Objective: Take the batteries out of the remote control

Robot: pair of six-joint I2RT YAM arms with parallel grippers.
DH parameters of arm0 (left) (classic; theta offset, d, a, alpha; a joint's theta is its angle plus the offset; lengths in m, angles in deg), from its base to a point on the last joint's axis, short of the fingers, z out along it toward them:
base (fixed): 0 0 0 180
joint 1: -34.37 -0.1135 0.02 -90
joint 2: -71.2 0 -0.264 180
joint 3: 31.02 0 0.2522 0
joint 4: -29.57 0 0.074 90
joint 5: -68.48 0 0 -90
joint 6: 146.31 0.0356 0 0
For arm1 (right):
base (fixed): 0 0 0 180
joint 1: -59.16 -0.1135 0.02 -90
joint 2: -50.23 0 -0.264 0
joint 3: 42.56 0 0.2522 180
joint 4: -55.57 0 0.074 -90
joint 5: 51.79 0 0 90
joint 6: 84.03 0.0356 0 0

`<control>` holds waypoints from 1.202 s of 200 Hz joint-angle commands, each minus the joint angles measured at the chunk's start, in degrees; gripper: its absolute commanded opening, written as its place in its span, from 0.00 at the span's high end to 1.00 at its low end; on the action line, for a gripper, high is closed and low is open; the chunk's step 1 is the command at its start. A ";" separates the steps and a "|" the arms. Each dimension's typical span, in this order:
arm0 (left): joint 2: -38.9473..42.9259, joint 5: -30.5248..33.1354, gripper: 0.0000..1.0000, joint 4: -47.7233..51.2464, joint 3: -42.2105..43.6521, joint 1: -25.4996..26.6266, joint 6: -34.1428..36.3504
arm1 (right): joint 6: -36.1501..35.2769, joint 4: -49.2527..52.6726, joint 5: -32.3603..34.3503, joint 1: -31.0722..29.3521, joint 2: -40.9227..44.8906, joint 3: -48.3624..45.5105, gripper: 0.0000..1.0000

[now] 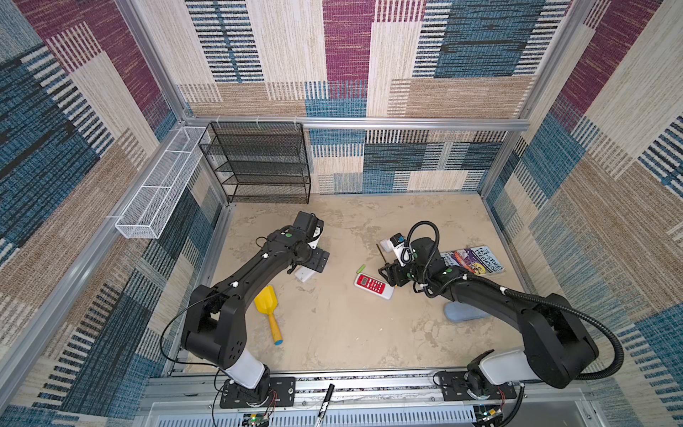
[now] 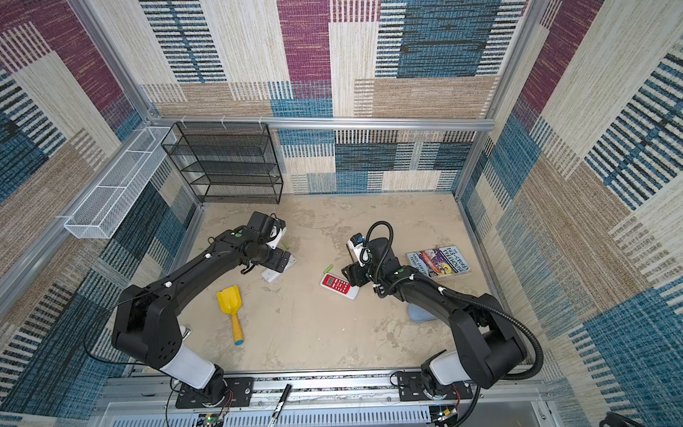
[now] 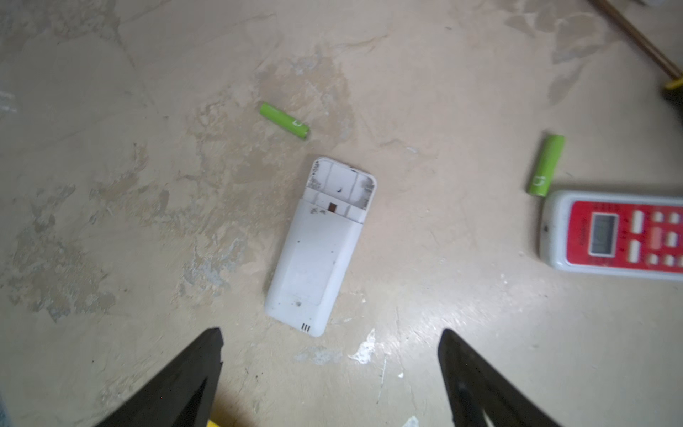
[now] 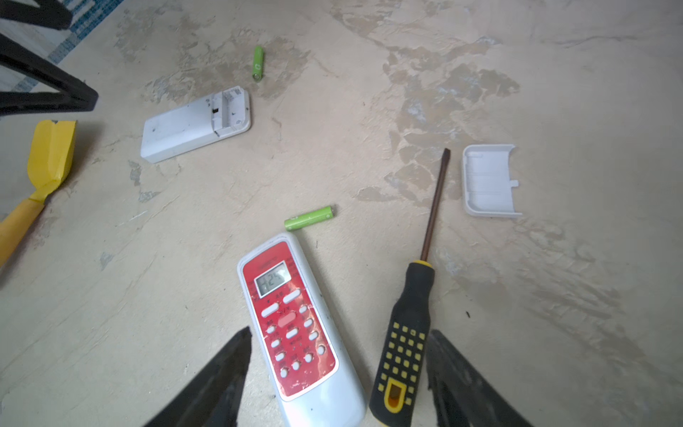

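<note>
Battery cover (image 4: 489, 180): right wrist view, also top left external view

A battery (image 4: 309, 218) lies just beside the remote (image 4: 295, 321) (screwdriver (image 4: 406, 332) alongside).

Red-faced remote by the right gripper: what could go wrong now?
The red-faced white remote lies buttons-up, its battery door probably underneath; flipping it could send the green cylindrical battery at its display end rolling. The black-and-yellow-handled screwdriver lies alongside, also under the open right gripper, and might get grabbed instead.

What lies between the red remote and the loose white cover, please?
The screwdriver lies between red remote and cover, shown in the right wrist view.
</note>
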 commanded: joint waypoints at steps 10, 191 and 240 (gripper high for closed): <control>2.62 -1.49 0.01 -1.81 1.56 2.00 -0.61 | -8.59 0.79 -4.63 -0.99 -1.51 0.89 0.27; 17.32 -3.50 0.01 -20.25 18.82 5.17 -6.59 | -14.79 10.16 2.76 -8.64 -18.97 11.22 0.35; 20.90 -5.72 0.03 -29.01 23.61 5.17 1.15 | -13.71 10.40 3.80 -9.82 -20.11 11.34 0.51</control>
